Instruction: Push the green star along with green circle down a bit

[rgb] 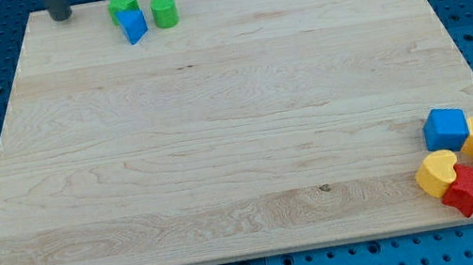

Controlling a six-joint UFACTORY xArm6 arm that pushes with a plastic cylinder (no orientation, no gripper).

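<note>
The rod's tip (61, 17) rests bare near the board's (221, 154) top-left corner, grasping nothing, at nine o'clock from the green star (120, 3) and apart from it. The green circle (164, 12) sits at about four o'clock from the star, the blue block (134, 26) touching the star at five o'clock. Blue cube (445, 129), two yellow blocks (437, 173) and two red blocks (470, 189) cluster bottom-right.

Green star (120, 3), green circle (164, 12), blue triangle (134, 26), pale wooden board (218, 135).
</note>
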